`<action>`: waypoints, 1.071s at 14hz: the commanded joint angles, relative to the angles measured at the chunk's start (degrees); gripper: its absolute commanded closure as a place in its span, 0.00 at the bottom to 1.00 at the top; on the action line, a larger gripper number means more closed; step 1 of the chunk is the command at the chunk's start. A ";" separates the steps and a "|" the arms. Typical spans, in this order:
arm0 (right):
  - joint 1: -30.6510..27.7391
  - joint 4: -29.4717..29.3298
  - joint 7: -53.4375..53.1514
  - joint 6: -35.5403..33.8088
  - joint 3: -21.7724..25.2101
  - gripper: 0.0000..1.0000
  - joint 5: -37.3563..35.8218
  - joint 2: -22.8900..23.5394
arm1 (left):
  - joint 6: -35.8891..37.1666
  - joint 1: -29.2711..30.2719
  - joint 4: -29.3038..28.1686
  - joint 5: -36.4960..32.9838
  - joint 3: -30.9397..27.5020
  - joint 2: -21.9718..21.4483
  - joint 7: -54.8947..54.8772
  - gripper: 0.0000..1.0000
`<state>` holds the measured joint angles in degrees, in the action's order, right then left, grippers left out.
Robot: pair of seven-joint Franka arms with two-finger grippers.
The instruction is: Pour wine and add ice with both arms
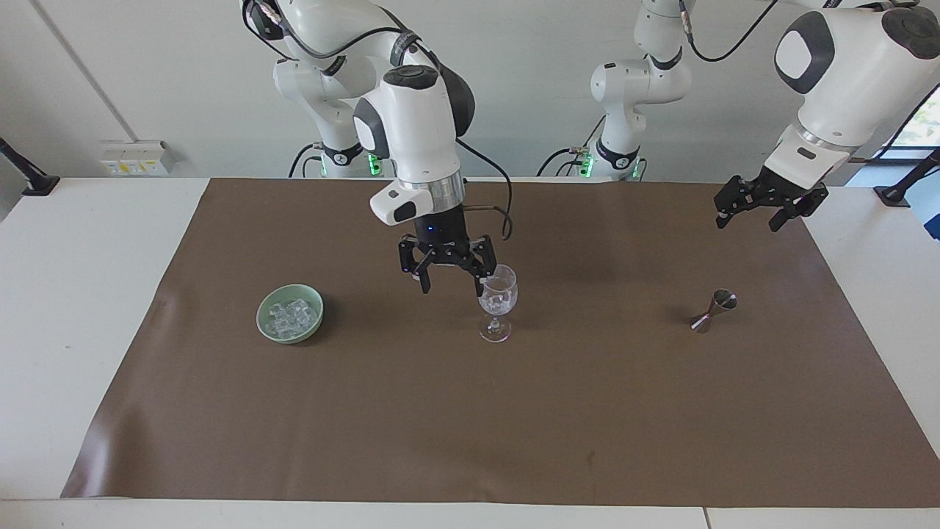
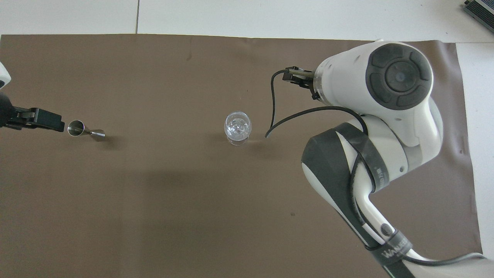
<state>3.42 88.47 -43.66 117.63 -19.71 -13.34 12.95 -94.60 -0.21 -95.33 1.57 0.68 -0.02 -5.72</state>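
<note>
Beside the wine glass (image 1: 498, 308), toward the right arm's end of the table, you have the green bowl (image 1: 290, 314) with the heap of ice (image 1: 291, 315) in it; some ice shows in the glass too. Your right gripper (image 1: 446, 270) hangs over the mat between glass and bowl, well above and away from the glass rim, fingers spread wide and holding nothing. For another cube, I'd judge the bowl lies sideways from it, away from the glass toward its own arm's end, and this arm is clearly the nearer one. On the glass's other flank, toward the left arm's end, the steel jigger (image 1: 714, 310) stands on the mat. Your left gripper (image 1: 769, 204) waits over the mat's edge near the jigger, fingers apart and empty.
</note>
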 commanded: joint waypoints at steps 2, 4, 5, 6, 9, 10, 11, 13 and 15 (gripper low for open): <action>-1.92 0.65 4.98 -5.64 3.61 0.00 4.71 -5.03 | -0.50 -0.76 -1.61 -0.25 -0.50 -1.38 -0.70 0.00; -1.92 0.65 7.00 -8.72 6.68 0.00 7.44 -7.05 | -0.59 -0.76 -1.61 -0.25 -0.50 -1.38 -0.61 0.00; -1.92 0.65 8.49 -10.21 7.83 0.00 8.49 -8.02 | -0.50 -0.76 -1.61 -0.25 -0.50 -1.38 -0.61 0.00; -1.92 0.65 10.07 -12.05 9.23 0.00 8.94 -9.07 | -0.50 -0.76 -1.61 -0.25 -0.50 -1.38 -0.52 0.00; -1.05 0.73 16.22 -15.93 14.50 0.00 11.04 -11.28 | -0.50 -0.84 -1.52 -0.25 -0.50 -1.38 -0.52 0.00; -1.05 0.74 19.29 -16.90 15.91 0.00 11.31 -11.28 | -0.59 -1.10 -1.26 -0.34 -0.41 -1.21 -0.35 0.00; -1.05 0.91 22.62 -17.34 17.58 0.00 11.40 -11.37 | -0.68 -1.11 -1.08 -0.60 -0.41 -1.12 -0.43 0.00; -1.05 1.09 27.12 -18.39 20.66 0.00 12.54 -11.37 | -0.50 -1.02 -0.73 -1.13 -0.41 -1.38 -0.78 0.00; -1.05 0.91 29.15 -20.85 22.51 0.00 13.25 -11.72 | -0.24 -0.93 0.06 -1.22 -0.41 -1.47 -0.79 0.00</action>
<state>2.05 88.68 -17.37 98.66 1.15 -1.95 2.12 -94.69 -0.37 -95.17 1.51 0.85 -0.30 -5.79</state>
